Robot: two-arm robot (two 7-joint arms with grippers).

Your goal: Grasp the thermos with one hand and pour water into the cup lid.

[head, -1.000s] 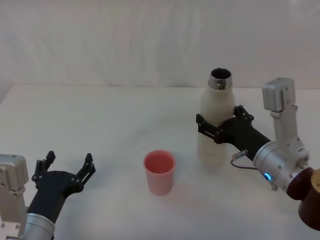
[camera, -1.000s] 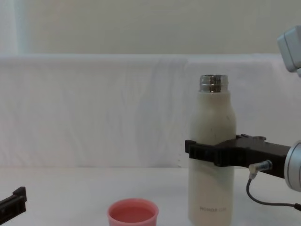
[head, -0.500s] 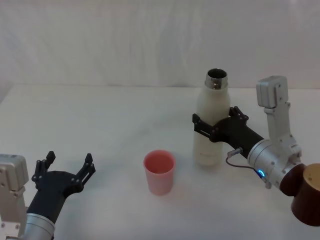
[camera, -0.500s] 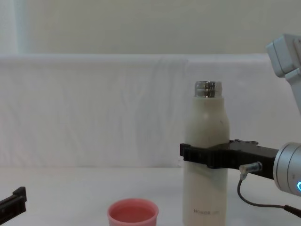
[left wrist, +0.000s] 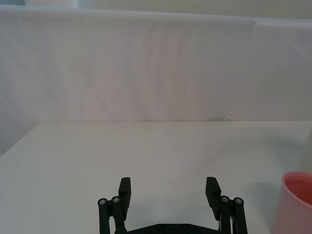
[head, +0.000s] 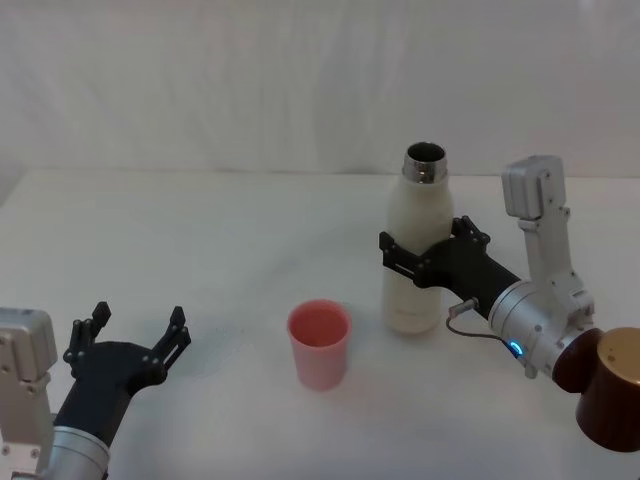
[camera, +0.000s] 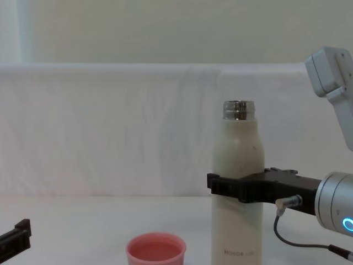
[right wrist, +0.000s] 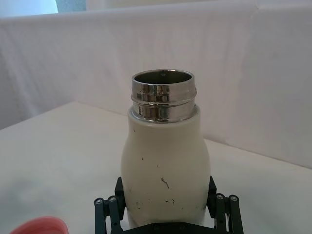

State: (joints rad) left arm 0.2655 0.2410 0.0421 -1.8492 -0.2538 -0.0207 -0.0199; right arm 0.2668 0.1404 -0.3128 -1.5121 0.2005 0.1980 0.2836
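The thermos [head: 415, 250] is a tall cream-white bottle with rounded shoulders, a shiny steel threaded neck and an open mouth; the right wrist view shows small dark scuffs on its body [right wrist: 165, 165], and the chest view shows faint grey lettering low on its side [camera: 237, 182]. It stands upright over the white table [head: 220, 250], and whether its base touches the surface cannot be told. The right gripper [head: 425, 258] is clamped around the middle of the bottle, one black jaw on each side pressed against the wall, so the body fills the gap between them with the neck rising well above and the lower half hanging below. The cup lid [head: 319, 343], a small pink tapered cup with a thin rim, sits on the table near the thermos at about 8 o'clock from it in the head view, apart from it. The left gripper [head: 128, 340] rests at about 9 o'clock from the cup, well apart, its jaws spread wide and holding nothing.
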